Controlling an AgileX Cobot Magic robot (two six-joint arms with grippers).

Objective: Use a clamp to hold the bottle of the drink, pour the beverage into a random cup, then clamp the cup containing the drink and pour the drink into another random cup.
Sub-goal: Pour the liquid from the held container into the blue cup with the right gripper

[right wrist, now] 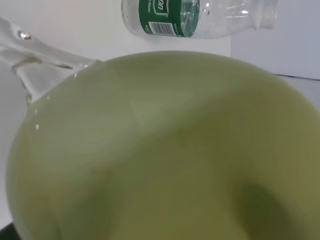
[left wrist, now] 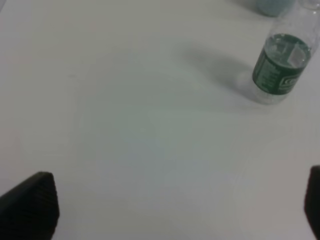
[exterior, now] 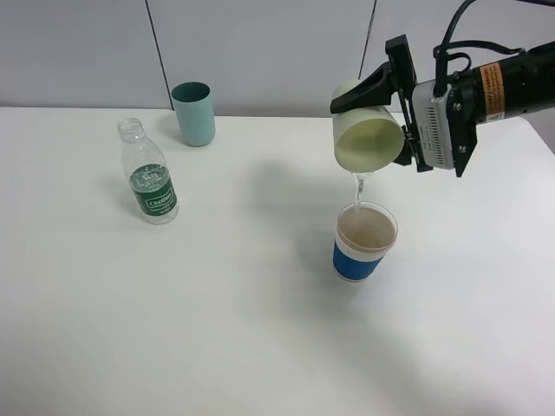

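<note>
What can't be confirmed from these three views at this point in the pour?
- Liquid level in the blue-sleeved cup: too small in the exterior high view, absent from both wrist views.
- Right end effector finger contact: the pale green cup fills the right wrist view.
- Left end effector: only two dark tips at the frame edge.
- Bottle label text: blurred in every view.

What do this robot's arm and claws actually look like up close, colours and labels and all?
The right arm is black, with an orange label strip around it, a silver-grey block at the wrist and black cables looping off the top. Its right gripper has flat black angular fingers. Of the left gripper only two dark, matte fingertips show, at the picture's edges.
</note>
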